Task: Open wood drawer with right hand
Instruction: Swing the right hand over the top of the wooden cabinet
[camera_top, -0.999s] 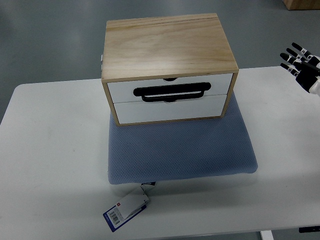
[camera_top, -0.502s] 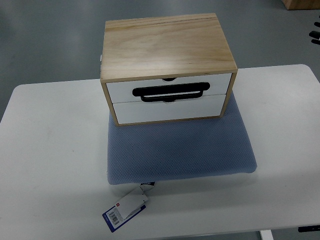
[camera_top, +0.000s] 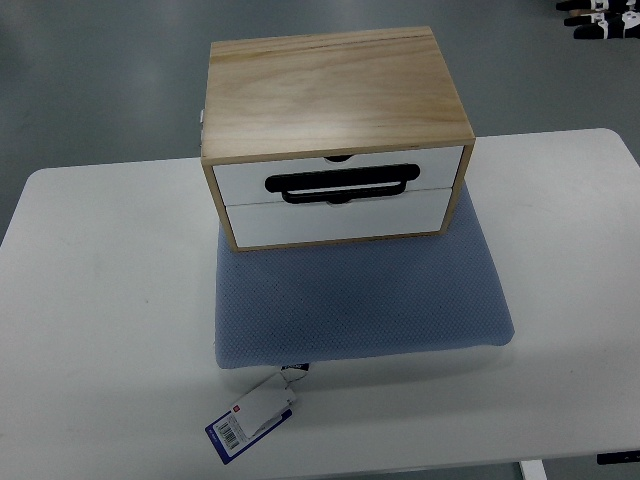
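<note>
Sits shut on a blue pad (camera_top: 360, 300) toward the table's (camera_top: 100, 300) far edge: wood drawer (camera_top: 338, 185). Well apart from it, past the far right corner: right robot hand (camera_top: 598, 15), mostly cropped. Cannot tell whether fingers are apart or together.

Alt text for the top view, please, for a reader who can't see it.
A wooden drawer box with two closed white drawers and a black handle sits on a blue cushion on a white table. Robot fingertips show top right.

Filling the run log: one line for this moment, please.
drawers: both closed | handle: untouched | right hand: top right edge, away from box | left: not in view
</note>
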